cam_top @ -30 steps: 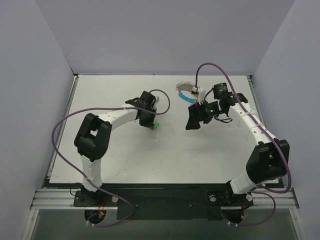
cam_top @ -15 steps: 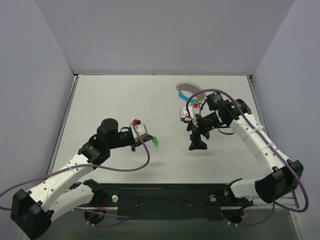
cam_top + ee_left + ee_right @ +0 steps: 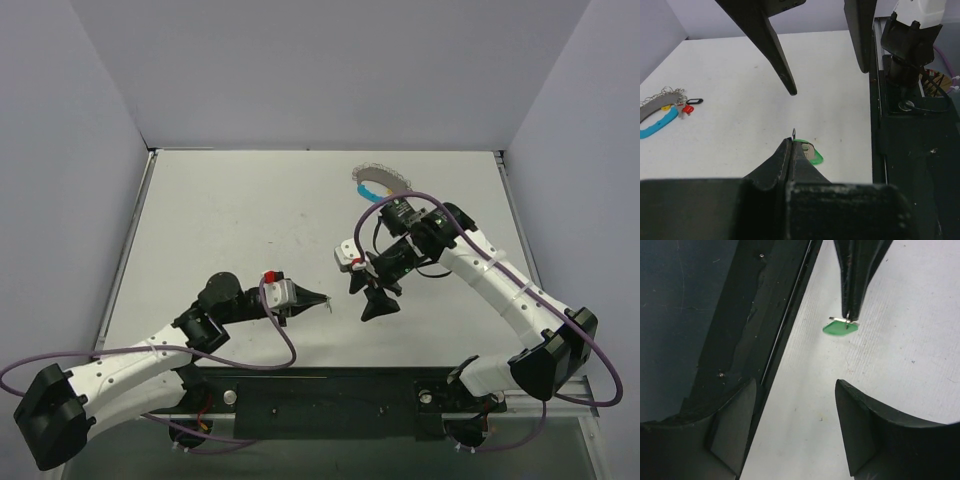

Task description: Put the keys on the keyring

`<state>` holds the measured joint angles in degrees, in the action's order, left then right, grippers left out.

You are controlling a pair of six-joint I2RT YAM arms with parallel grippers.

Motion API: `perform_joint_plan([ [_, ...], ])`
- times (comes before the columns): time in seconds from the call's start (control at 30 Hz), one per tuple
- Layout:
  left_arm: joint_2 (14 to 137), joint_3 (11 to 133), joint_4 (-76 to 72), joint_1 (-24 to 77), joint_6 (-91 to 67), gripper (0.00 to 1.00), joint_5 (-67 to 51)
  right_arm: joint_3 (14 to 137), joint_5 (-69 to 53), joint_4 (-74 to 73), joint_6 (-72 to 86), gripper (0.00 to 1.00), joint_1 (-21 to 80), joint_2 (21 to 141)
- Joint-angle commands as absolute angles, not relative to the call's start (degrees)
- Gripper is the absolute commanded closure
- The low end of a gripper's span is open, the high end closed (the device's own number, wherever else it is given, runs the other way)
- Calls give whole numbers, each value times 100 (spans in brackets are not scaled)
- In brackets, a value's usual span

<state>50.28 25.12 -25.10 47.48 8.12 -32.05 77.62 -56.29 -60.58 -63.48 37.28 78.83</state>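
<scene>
My left gripper (image 3: 790, 143) is shut on a tiny green-headed key (image 3: 813, 154), whose small wire ring (image 3: 794, 133) sticks up past the fingertips. In the right wrist view the same green key (image 3: 840, 328) hangs at the tip of the left gripper (image 3: 852, 315), well above the table. My right gripper (image 3: 797, 415) stands open and holds nothing, a short way in front of the key and facing it. From above, the left gripper (image 3: 322, 299) and the right gripper (image 3: 368, 295) meet near the table's front middle. The keyring (image 3: 380, 184) lies at the back right, apart from both grippers.
In the left wrist view the keyring (image 3: 660, 107) shows its light-blue segment (image 3: 655, 128), a red key (image 3: 687, 108) and a black tag (image 3: 695, 101). The black rail (image 3: 740, 315) at the table's near edge runs close beside both grippers. Purple cables loop over both arms.
The left arm has swung back toward the near edge with the green key. The right gripper has moved toward the near edge and left, away from the keyring, to face the key, and its jaws have narrowed.
</scene>
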Motion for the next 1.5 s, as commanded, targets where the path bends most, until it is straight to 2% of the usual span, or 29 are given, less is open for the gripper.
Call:
perform_joint_plan([
  [0.0,5018,2251,-3585,4992,317,100,-2699,7717,-5696,-5645,-5750,42,3735,7796],
  [0.33,5431,2039,-4350,5062,-790,100,-2189,7383,-5414,-4430,-4422,56,3797,7787],
  [0.73,5827,1600,-5791,5062,-1740,100,-2004,7207,-5326,-3920,-4008,67,3902,7866],
  [1.47,6099,1591,-6100,5062,-1951,100,-2030,7225,-5317,-3797,-3894,82,4061,7928],
])
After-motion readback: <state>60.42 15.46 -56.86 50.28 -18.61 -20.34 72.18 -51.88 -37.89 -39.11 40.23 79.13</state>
